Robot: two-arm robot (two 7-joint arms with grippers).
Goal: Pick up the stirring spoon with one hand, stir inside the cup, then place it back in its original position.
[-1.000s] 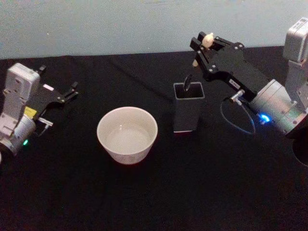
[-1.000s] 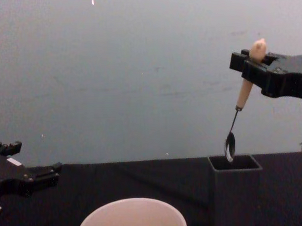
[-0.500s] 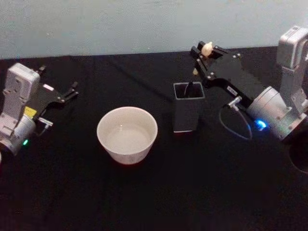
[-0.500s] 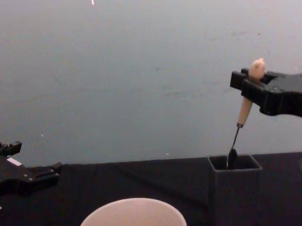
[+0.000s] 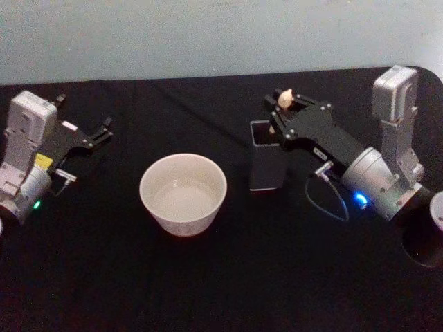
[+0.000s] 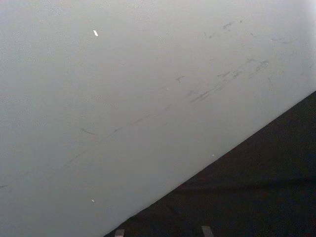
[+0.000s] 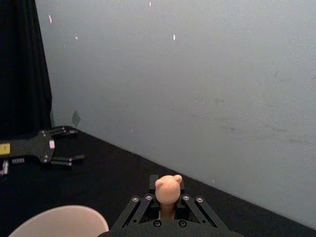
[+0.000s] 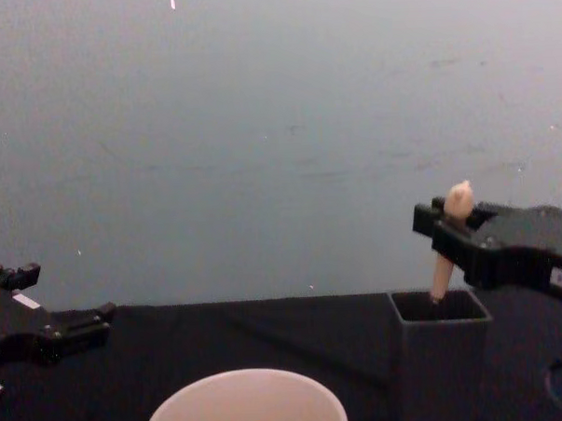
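Observation:
The stirring spoon (image 5: 284,97) stands almost upright in the dark grey square holder (image 5: 266,169), its original position. Its shaft and bowl are hidden inside the box. Only the beige handle and knob (image 8: 456,203) stick out above the holder's rim (image 8: 440,317). My right gripper (image 5: 285,108) is shut on the handle just under the knob (image 7: 168,187), right over the holder. The pale round cup (image 5: 183,193) sits left of the holder, and its rim (image 8: 244,399) shows low in the chest view. My left gripper (image 5: 90,145) rests open at the far left, holding nothing.
A black cloth (image 5: 221,283) covers the table, and a pale wall (image 8: 259,128) stands behind it. A dark round part of my right arm shows at the right edge. A thin cable (image 5: 325,202) loops beside the right wrist. My left gripper (image 7: 59,145) shows far off in the right wrist view.
My right gripper has come down and slightly left with the spoon. The bowl and shaft, which hung at the holder's mouth, have sunk inside the box. The left arm has not moved.

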